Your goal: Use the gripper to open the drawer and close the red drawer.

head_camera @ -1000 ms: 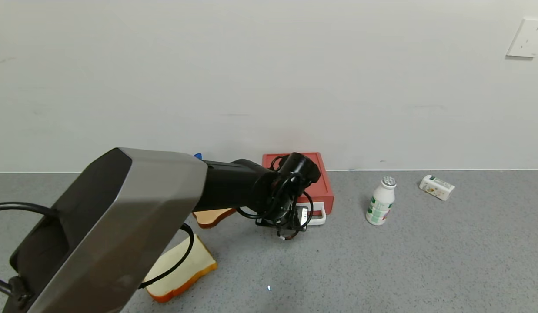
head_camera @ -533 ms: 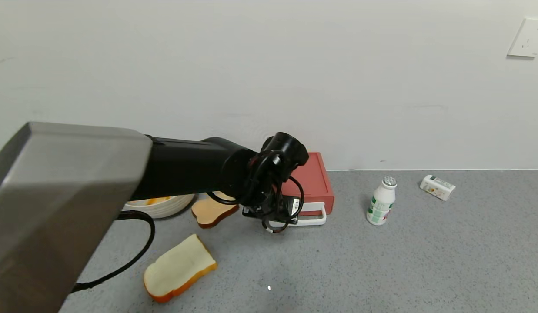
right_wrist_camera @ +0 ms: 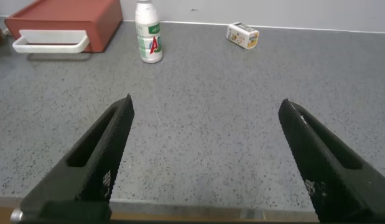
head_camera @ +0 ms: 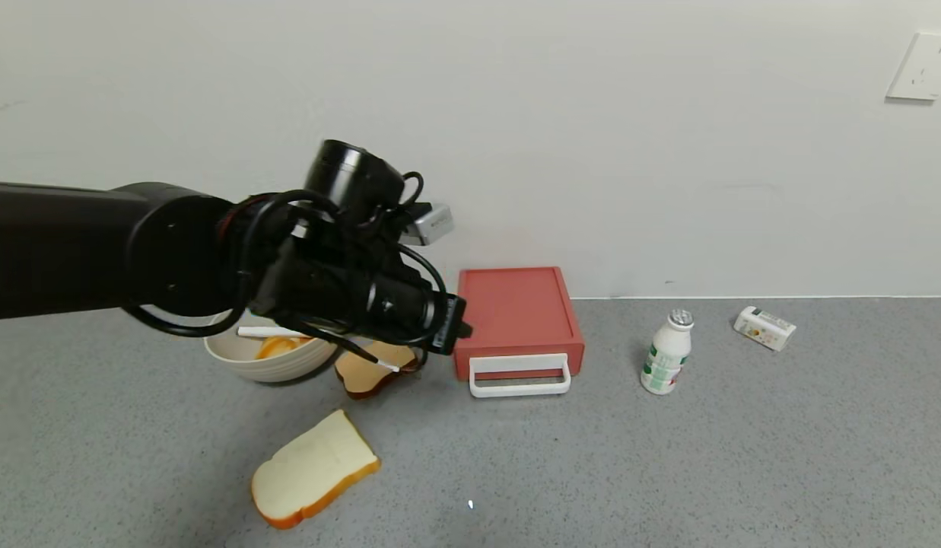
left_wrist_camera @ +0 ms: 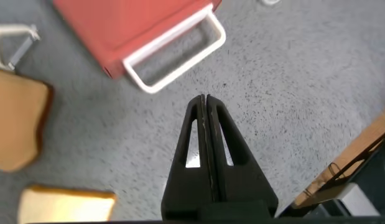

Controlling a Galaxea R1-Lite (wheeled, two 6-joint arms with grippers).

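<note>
The red drawer (head_camera: 519, 316) stands against the wall with its tray pushed in and its white loop handle (head_camera: 519, 377) at the front. My left gripper (head_camera: 459, 329) is raised above the table just left of the drawer, touching nothing. In the left wrist view it (left_wrist_camera: 204, 98) is shut and empty, a short way off the handle (left_wrist_camera: 173, 53) and the drawer (left_wrist_camera: 136, 25). My right gripper (right_wrist_camera: 204, 106) is open and empty, raised over the table's near edge, far from the drawer (right_wrist_camera: 64, 22).
A white bowl (head_camera: 268, 354) with food, a toast slice (head_camera: 371, 373) and a bread slice (head_camera: 314, 468) lie left of the drawer. A white bottle (head_camera: 666, 352) and a small carton (head_camera: 764, 327) stand to its right.
My left arm has lifted and swung left, away from the drawer's handle, which now shows in full. The drawer has not moved.
</note>
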